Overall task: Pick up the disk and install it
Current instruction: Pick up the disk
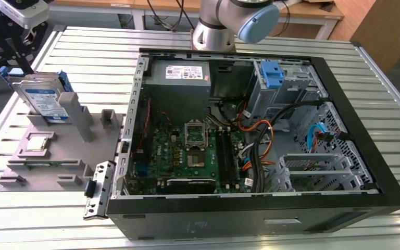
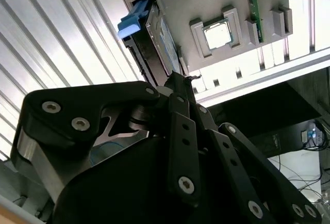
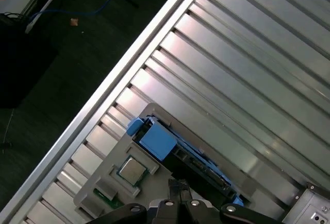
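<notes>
The disk [image 1: 44, 99] stands on edge in a slot of the grey holder [image 1: 47, 156] at the exterior view's left, silver with a white-and-blue label and a blue carrier frame. My gripper [image 1: 21, 65] hangs just above its top edge, apart from it. In both wrist views the fingertips [image 2: 178, 82] sit close together with nothing between them, pointing at the disk [image 2: 154, 33]. The carrier's blue tab [image 3: 157, 140] faces the gripper [image 3: 179, 188].
An open computer case [image 1: 366, 172] lies on the slatted metal table [image 1: 395, 88], with a drive bay holding a blue carrier [image 1: 273, 75] at its far side and a grey power supply [image 1: 186, 73]. A processor chip [image 1: 39, 140] rests in the holder.
</notes>
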You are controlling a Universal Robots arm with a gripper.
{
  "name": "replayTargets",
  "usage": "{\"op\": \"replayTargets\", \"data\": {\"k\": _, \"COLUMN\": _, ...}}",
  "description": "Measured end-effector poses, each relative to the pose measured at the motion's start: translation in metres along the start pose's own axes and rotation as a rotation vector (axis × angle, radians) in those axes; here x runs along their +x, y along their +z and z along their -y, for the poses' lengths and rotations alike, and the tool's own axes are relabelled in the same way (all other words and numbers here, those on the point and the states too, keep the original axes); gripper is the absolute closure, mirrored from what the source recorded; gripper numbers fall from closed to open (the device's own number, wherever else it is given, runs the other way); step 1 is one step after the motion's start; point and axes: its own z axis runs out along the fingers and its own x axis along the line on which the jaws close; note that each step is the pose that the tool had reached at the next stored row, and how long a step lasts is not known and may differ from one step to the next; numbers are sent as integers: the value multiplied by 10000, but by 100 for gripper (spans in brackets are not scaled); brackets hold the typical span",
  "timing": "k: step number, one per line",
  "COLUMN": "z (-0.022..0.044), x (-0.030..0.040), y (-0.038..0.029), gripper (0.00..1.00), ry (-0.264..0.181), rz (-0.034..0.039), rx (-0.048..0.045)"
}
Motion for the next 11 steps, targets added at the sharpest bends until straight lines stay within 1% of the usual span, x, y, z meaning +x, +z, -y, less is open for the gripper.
{"op": "replayTargets", "data": {"k": 2, "z": 0, "x": 0, "y": 0, "gripper": 89, "ry": -58, "rz": -3, "rx": 2}}
{"op": "replayTargets", "data": {"k": 3, "z": 0, "x": 0, "y": 1, "gripper": 89, "ry": -187, "rz": -8, "rx": 5}}
{"op": "replayTargets", "data": {"k": 11, "z": 0, "x": 0, "y": 6, "gripper": 89, "ry": -1643, "rz": -74, "rx": 42}}
